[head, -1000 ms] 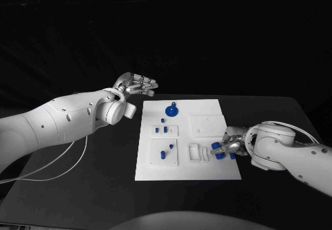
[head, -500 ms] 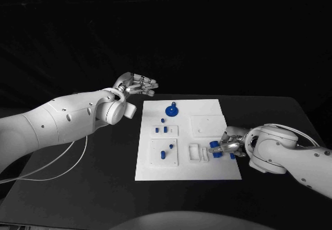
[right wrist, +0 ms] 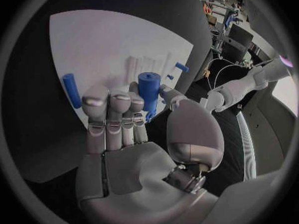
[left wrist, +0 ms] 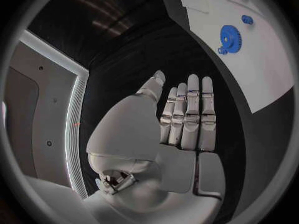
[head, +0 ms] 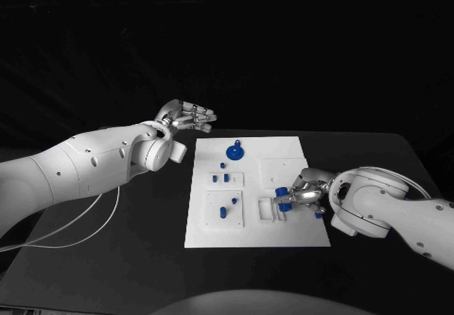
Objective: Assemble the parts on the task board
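The white task board (head: 255, 226) lies mid-table. My right hand (head: 303, 195) hovers over its near right part and pinches a blue cylinder (head: 282, 193) between thumb and fingers, right beside the white slotted brackets (head: 269, 209). The right wrist view shows that cylinder (right wrist: 148, 90) upright at the fingertips of the right hand (right wrist: 124, 129). A loose blue peg (right wrist: 72, 90) lies on the board beside the fingers. My left hand (head: 189, 119) is raised beyond the board's far left corner. In the left wrist view, the left hand (left wrist: 181, 124) is flat, fingers straight, holding nothing.
A blue gear (head: 233, 153) sits at the board's far end, also seen as the gear (left wrist: 229, 36) in the left wrist view. Small blue pegs (head: 220, 177) stand in the left plates, and another peg (head: 222, 211) stands just beyond them. A white cable (head: 85, 223) trails on the table's left.
My right hand has moved left across the board with the blue cylinder, from near the right edge to beside the slotted brackets. The left arm has stayed still.
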Robot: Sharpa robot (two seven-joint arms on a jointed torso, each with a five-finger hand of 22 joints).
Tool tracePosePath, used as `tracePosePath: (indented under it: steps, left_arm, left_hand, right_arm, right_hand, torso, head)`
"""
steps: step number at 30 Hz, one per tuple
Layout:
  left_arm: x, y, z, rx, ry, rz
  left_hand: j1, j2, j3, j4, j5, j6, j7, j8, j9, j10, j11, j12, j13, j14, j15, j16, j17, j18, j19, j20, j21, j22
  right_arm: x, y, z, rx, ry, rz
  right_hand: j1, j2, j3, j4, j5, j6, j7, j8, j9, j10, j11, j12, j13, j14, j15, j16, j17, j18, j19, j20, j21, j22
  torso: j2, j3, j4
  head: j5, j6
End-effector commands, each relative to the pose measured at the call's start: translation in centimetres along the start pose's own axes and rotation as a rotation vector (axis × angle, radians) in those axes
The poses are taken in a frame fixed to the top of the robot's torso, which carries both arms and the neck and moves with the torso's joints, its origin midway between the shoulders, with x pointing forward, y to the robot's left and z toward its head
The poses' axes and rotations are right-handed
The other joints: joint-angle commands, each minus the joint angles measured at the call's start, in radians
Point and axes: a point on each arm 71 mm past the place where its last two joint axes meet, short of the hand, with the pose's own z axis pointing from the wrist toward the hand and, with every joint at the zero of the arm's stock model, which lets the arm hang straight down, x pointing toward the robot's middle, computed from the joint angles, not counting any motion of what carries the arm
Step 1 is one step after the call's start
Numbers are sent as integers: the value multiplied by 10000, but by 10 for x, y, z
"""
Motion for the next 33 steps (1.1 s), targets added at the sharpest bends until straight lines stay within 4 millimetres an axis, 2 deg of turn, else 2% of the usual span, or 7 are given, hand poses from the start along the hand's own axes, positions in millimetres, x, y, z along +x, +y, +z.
tracePosePath:
  steps: [1, 6, 12, 18, 33]
  left_arm:
    - [2, -1, 0, 78, 117, -110]
    - [2, -1, 0, 72, 118, -112]
    - [3, -1, 1, 74, 139, -126]
    - [3, -1, 1, 74, 148, -137]
    - [3, -1, 0, 54, 152, -171]
  left_hand:
    - [-57, 67, -34, 9, -28, -84, 1, -11, -2, -75, 23, -15, 1, -44, 2, -23, 13, -85, 60, -14, 6, -8]
    - [-63, 68, -53, 23, -38, -77, -3, -7, 0, -75, 22, -14, 1, -51, 5, -25, 13, -86, 67, -11, 7, -52]
    - [-63, 68, -53, 23, -38, -77, -3, -7, 0, -75, 22, -14, 1, -51, 5, -25, 13, -86, 67, -11, 7, -52]
    - [-63, 68, -53, 23, -38, -77, -3, -7, 0, -75, 22, -14, 1, -51, 5, -25, 13, -86, 67, -11, 7, -52]
    - [-67, 68, -78, 48, -35, -83, 1, -8, -1, -77, 24, -12, 2, -55, 8, -25, 14, -86, 77, -7, 9, -131]
  right_arm:
    - [2, 5, 0, -80, 216, 303]
    - [6, 11, 4, -173, 442, 76]
    - [15, 19, 12, -250, 525, -235]
    - [22, 22, 17, -224, 659, -382]
    - [29, 21, 27, -15, 847, -501]
  right_hand:
    - [239, 270, 1588, -1613, -2, 56, -14, 27, 54, 58, -33, 3, -19, -3, -56, -61, -14, -131, 581, -69, 53, 17]
    - [254, 309, 1466, -1627, 63, 42, -6, 29, -2, 30, -24, -35, -49, -10, -49, -77, -26, -138, 577, -63, 27, 25]
    - [236, 312, 1398, -1617, 74, 50, -4, 29, -26, 25, -23, -54, -68, -13, -48, -84, -25, -138, 577, -62, -8, 21]
    - [224, 339, 1296, -1592, 104, 69, -9, 32, -57, 36, -28, -63, -99, -9, -51, -91, -21, -144, 582, -65, -20, 33]
    - [168, 349, 1201, -1588, 189, 81, -13, 30, -18, 35, -30, -115, -150, -11, -54, -106, -24, -147, 581, -70, -30, 41]
  torso:
    - [6, 1, 11]
    - [5, -6, 0]
    - [8, 15, 0]
    - [7, 8, 17]
    - [5, 11, 2]
  head:
    - [32, -33]
    - [48, -34]
    - [76, -44]
    - [74, -67]
    - [141, -92]
